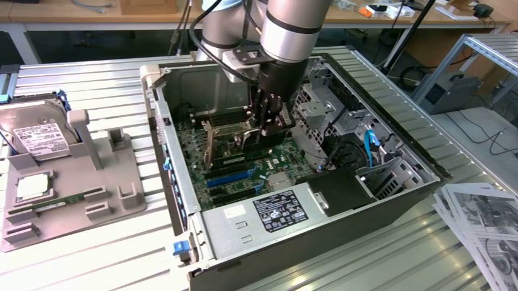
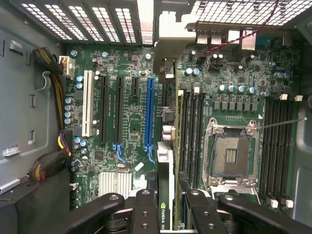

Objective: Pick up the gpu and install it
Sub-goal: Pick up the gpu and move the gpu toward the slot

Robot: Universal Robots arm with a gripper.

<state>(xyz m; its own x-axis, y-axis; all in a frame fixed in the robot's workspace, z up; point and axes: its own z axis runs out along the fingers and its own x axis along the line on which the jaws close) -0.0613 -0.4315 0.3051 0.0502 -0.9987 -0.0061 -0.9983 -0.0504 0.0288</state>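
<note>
While the black gripper (image 2: 168, 207) pinched the thin dark gpu card (image 2: 165, 170) over the green motherboard (image 2: 122, 122), installing was in hand; seating likely needed alignment with the long blue slot (image 2: 148, 112).

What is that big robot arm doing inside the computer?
The robot arm's gripper is down inside the open computer case, pinching the gpu between its fingers. The card stands on edge over the green motherboard, close to the long blue slot. Whether it already sits in a slot can't be told from here.
</note>
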